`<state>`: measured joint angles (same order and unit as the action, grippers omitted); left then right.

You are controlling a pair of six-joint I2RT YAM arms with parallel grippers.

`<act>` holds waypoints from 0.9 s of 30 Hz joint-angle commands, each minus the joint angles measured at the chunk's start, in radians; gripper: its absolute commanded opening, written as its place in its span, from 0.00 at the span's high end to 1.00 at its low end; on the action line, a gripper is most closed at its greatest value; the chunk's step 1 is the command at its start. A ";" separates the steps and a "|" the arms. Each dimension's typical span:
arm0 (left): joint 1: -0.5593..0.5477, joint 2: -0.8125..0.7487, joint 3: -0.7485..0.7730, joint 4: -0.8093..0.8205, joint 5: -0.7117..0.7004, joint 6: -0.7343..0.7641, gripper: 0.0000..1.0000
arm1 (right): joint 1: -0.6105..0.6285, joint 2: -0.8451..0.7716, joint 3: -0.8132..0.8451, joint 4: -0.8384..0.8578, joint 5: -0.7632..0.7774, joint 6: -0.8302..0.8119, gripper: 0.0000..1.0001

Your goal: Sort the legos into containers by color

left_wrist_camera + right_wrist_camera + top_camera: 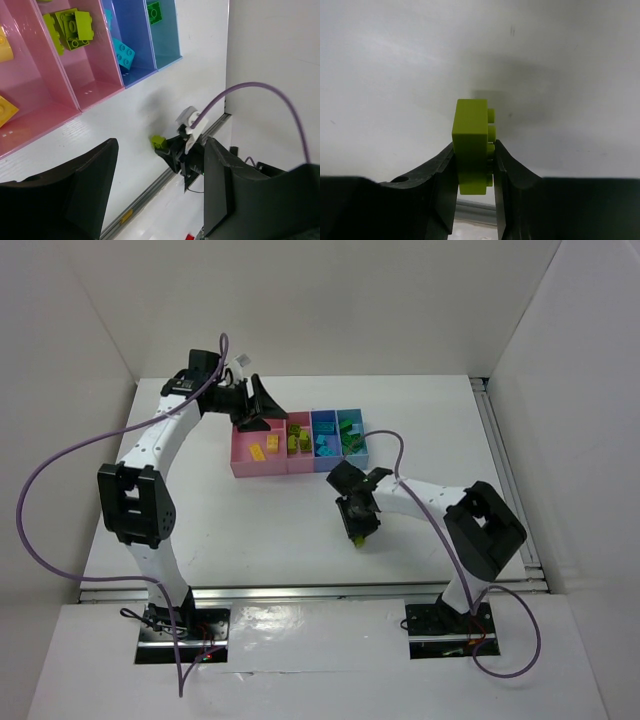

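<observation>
The right gripper (474, 167) is clamped narrowly on a small lime-green studded plastic brick (470, 132). Its fingertips pinch only the brick's lower part, and most of the brick juts out past them. The studs face one finger, so that pad bears on bumps rather than a flat face. My worry is that such a shallow, uneven hold lets the brick twist or squirt out during the carry. A drop over the white table (250, 530) would cost a re-pick, and a drop over the wrong bin would spoil the sort. Whether the brick is clear of the table I cannot tell.

The brick is right of the table's middle, toward the near edge, well apart from the row of four joined open plastic bins (258, 471) further back. The second pink bin holds the other lime bricks (75, 27), so I judge it the target. It has neighbours on both sides, so a release off centre could land among the yellow bricks (5, 107) or the cyan bricks (122, 52).

The right arm reaches in low from the right, elbow bent, wrist tipped down. The left arm arches over the far left, and its left gripper (258, 415) hangs wide and empty above the bins' left end
</observation>
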<state>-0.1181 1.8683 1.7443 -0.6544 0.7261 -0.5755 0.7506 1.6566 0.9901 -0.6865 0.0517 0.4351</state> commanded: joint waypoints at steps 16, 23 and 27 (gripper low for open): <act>0.162 -0.299 -0.319 -0.028 -0.378 -0.084 0.29 | -0.089 0.520 1.078 -0.010 0.149 -0.140 0.78; 0.199 -0.339 -0.365 -0.028 -0.378 -0.063 0.29 | -0.123 0.635 1.231 0.043 0.082 -0.191 0.51; 0.199 -0.348 -0.376 -0.028 -0.355 -0.054 0.29 | -0.123 0.516 1.112 0.142 0.120 -0.191 0.19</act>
<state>0.0799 1.5616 1.3708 -0.6891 0.3603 -0.6342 0.6270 2.2993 2.1452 -0.6586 0.1535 0.2672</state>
